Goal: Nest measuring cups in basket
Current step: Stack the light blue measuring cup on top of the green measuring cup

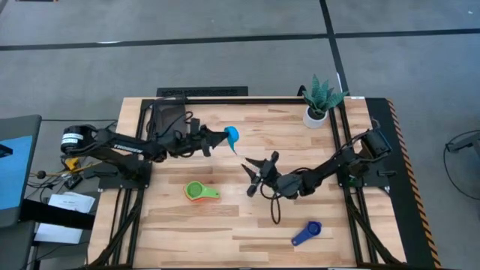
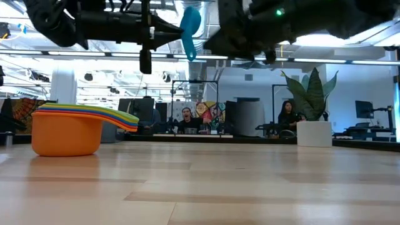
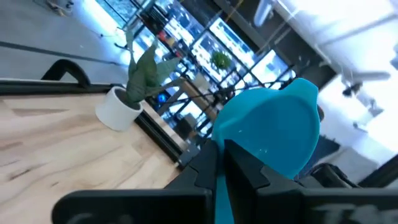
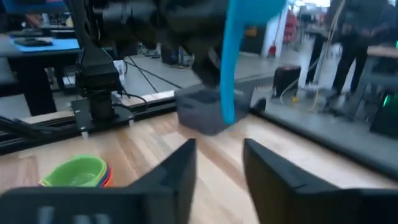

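Light blue cup (image 1: 232, 136) pinched by left gripper (image 1: 223, 138), raised above table.
Carry toward open, empty right gripper (image 1: 255, 174); keep handle clear.

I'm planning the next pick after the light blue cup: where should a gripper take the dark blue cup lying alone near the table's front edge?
Grip the dark blue cup by its flat handle, coming straight down from above. It lies flat on the table, the handle pointing away from the bowl with bare wood on both sides, so fingers can close across its narrow width. The right gripper is nearer.
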Robot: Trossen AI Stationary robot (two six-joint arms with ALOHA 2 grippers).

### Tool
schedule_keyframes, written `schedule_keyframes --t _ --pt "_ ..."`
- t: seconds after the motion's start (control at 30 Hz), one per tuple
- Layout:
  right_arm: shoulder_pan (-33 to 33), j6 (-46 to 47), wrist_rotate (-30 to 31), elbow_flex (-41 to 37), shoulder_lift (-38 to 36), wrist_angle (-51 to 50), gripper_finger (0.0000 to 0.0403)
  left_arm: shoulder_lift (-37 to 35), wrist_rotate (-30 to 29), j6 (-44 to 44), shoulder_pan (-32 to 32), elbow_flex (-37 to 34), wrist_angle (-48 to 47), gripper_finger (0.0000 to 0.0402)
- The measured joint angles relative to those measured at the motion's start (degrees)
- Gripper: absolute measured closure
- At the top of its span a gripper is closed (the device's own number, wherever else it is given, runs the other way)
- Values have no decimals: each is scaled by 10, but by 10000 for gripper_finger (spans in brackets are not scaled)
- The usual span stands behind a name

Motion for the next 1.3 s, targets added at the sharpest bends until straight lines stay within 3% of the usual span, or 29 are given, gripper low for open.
schedule_keyframes --t 0.2,0.33,0.53,0.83,1.0,1.1,1.3 --pt "-20 -65 -51 48 0 -17 153 0 -43 4 -31 -8 25 397" --pt "-34 -83 -47 73 0 -51 140 0 -47 5 -44 -7 46 396" --pt "-44 -101 -46 87 0 -50 199 0 -64 0 -54 -7 56 396" --pt "-45 -103 -47 88 0 -71 384 0 -79 -34 -54 -7 64 395" --pt "-47 -116 -48 88 0 -72 378 0 -78 -44 -54 -7 64 395" --pt "-43 -138 -57 87 -6 -84 390 -1 -53 14 -51 -7 57 395" --pt "-30 -57 -70 95 -84 -271 395 -23 -22 124 -49 -5 -3 363"
